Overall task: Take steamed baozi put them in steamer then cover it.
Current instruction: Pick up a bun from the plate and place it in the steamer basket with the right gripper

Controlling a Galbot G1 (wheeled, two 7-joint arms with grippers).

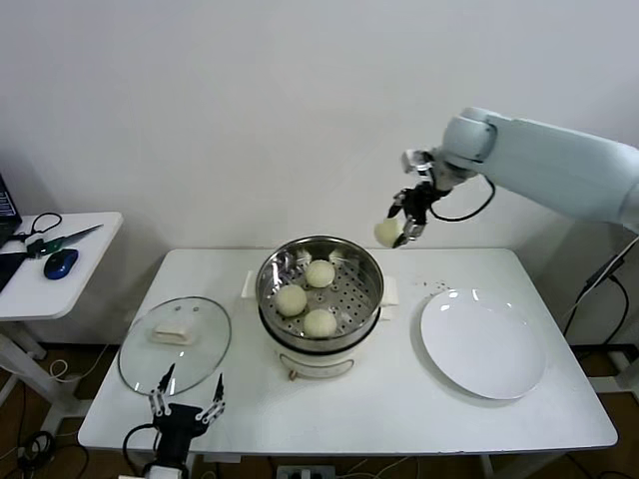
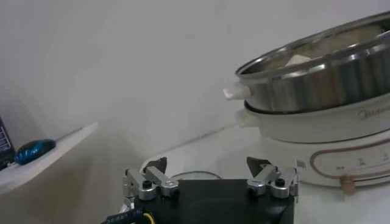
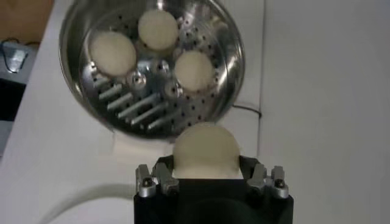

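Baozi (image 3: 205, 149) between right gripper (image 3: 207, 176) jaws, above steamer (image 3: 152, 67)

- The right arm (image 1: 559, 165) is clad in smooth, pale grey-white rounded shells, with a bulbous joint housing near the wrist.
- A black cable is looped from the wrist beside the dark, slender right gripper (image 1: 410, 226).
- In the right wrist view, the right gripper (image 3: 210, 176) is seen as a black block, with silver metal linkages fixed by dark screws at each side.
- The left gripper (image 1: 187, 399) is built of black fingers on silver hinged links over a black body.
- A yellow-marked cable is seen beside the left gripper (image 2: 210, 182) base.
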